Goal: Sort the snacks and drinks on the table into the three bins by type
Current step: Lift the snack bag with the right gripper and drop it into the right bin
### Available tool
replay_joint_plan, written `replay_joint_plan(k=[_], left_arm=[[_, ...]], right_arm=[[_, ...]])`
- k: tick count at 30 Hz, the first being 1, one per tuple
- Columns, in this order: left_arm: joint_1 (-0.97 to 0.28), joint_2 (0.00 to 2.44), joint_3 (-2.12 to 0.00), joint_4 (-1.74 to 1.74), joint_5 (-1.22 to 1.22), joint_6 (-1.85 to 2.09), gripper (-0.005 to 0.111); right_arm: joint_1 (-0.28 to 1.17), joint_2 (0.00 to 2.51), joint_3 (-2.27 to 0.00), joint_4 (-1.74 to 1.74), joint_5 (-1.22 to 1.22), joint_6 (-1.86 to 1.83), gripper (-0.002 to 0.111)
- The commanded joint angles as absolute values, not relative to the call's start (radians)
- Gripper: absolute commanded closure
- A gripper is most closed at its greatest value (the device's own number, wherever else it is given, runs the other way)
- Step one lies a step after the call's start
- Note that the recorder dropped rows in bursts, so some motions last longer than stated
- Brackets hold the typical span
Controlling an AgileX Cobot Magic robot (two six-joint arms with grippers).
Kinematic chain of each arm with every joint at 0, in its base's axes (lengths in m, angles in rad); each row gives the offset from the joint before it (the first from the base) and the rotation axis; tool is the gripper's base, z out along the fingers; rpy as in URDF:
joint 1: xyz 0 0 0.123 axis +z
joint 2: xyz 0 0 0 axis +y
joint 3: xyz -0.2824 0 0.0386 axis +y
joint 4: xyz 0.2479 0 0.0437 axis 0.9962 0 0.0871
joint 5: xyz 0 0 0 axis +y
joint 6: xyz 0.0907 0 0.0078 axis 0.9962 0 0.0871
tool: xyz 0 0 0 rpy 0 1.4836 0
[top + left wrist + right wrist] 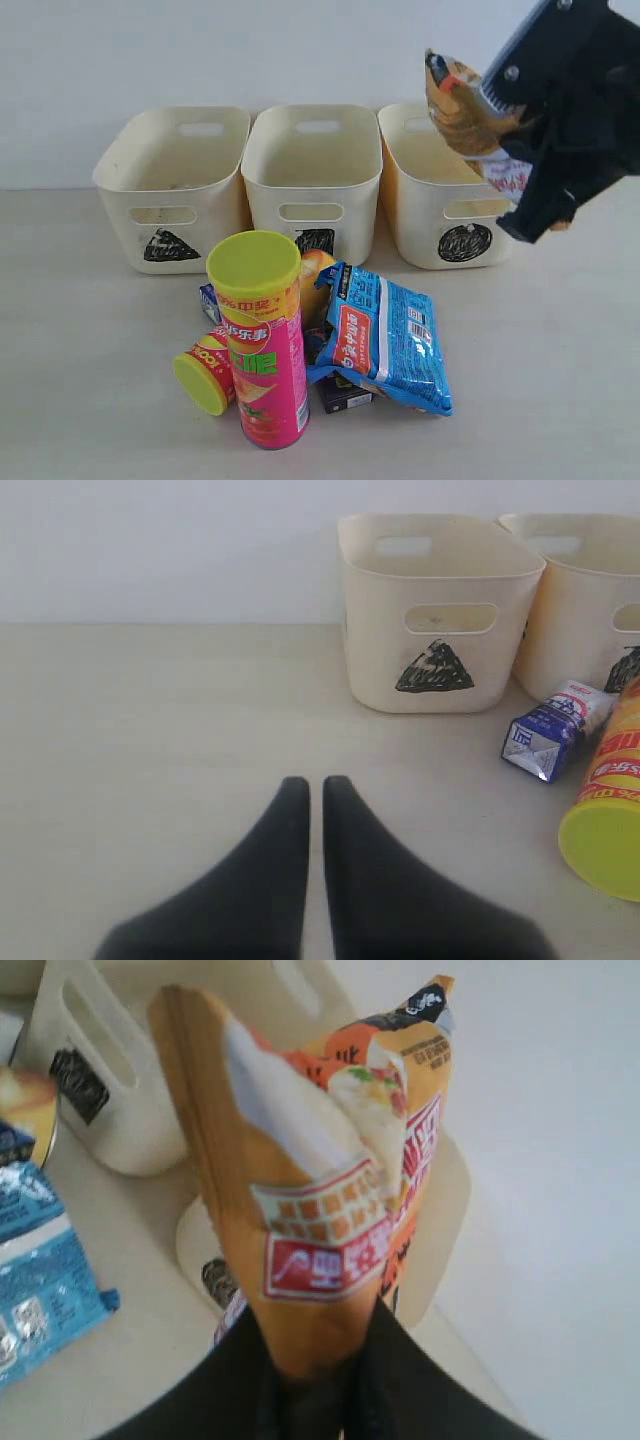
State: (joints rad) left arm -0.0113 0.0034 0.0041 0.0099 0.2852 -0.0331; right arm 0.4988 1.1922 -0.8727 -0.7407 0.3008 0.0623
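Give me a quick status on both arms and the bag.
Left gripper jaws shut, empty. Right gripper clamps orange snack bag, raised in front of circle bin. Nothing seen blocking.

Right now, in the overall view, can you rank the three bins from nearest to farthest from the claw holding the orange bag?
1. Circle bin, right end, by the right gripper and its orange bag.
2. Square bin, middle.
3. Triangle bin, left end.

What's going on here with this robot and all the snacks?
The right gripper is clamped on an orange-and-black foil bag, held up in front of the circle-marked bin. The left gripper is shut and empty, low over the table. The pink can, red can, blue bag and a blue-and-white carton sit clustered there, unsorted.
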Motion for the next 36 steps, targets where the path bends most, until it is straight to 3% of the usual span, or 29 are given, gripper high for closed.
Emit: replay_joint_plan(k=[1,16,28,31,36], left_arm=[[-0.009,0.000,0.000,0.011,0.277,-0.033,0.102],[-0.009,0.000,0.000,0.011,0.279,-0.033,0.102],[-0.009,0.000,0.000,0.011,0.279,-0.033,0.102],[-0.009,0.000,0.000,0.011,0.279,-0.033,0.102],[-0.009,0.000,0.000,0.011,0.277,-0.033,0.102]], right_arm=[[0.488,1.259,-0.975,-0.746,0.265,0.073,0.108],[0.245,1.631,-1.229,-0.739,-0.055,0.413,0.108],[0.208,1.907,-1.386,-0.715,-0.088,0.516,0.108],[0.208,1.947,-1.409,-0.715,-0.090,0.517,0.099],[0.208,1.964,-1.409,-0.715,-0.121,0.519,0.061]])
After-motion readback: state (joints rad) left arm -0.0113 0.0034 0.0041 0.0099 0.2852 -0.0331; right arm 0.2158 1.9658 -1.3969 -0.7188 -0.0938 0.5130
